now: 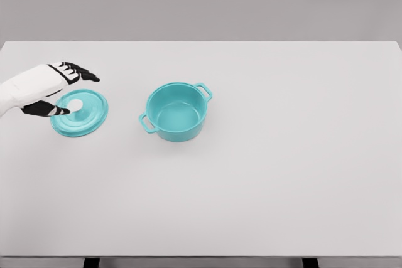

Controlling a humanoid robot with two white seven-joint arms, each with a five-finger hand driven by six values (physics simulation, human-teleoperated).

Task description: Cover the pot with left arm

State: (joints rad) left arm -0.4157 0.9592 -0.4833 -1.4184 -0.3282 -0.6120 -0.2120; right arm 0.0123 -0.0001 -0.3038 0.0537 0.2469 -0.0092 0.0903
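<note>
At your far left, the left hand [59, 89] reaches in over the white table [264, 186], its black fingers [85, 75] spread wide above and below the lid's rim, gripping nothing. The lid [80, 113] lies flat just under it: a round teal disc with a pale knob [75, 104] at its centre. Bare tabletop separates it from the pot [176, 112] to its right, a smooth teal round vessel, upright and uncovered, its two loop handles lined up from lower left to upper right.

Left hand [59, 89] at far left, fingers spread, holding nothing.
</note>
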